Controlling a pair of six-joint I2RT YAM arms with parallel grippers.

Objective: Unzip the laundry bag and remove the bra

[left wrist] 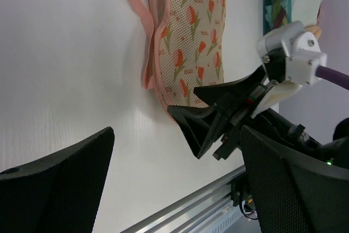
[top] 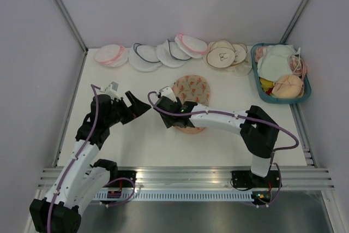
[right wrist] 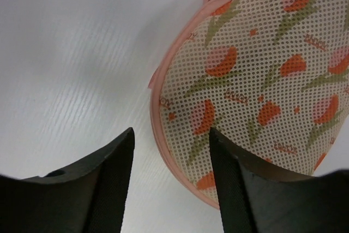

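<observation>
The laundry bag (top: 193, 88), cream with orange and green prints and pink trim, lies flat in the middle of the table. It also shows in the left wrist view (left wrist: 196, 36) and the right wrist view (right wrist: 262, 80). My right gripper (top: 160, 110) is open and low at the bag's near-left lobe; its fingers straddle the pink edge (right wrist: 170, 132) without holding it. My left gripper (top: 143, 103) is open and empty just left of the right gripper, above bare table (left wrist: 177, 135). The black bra is hidden.
White round pouches (top: 147, 55) and beige ones (top: 223, 55) lie along the back edge. A teal basket (top: 277, 100) with peach and white bras stands at the back right. An aluminium rail (top: 185, 175) runs along the near edge.
</observation>
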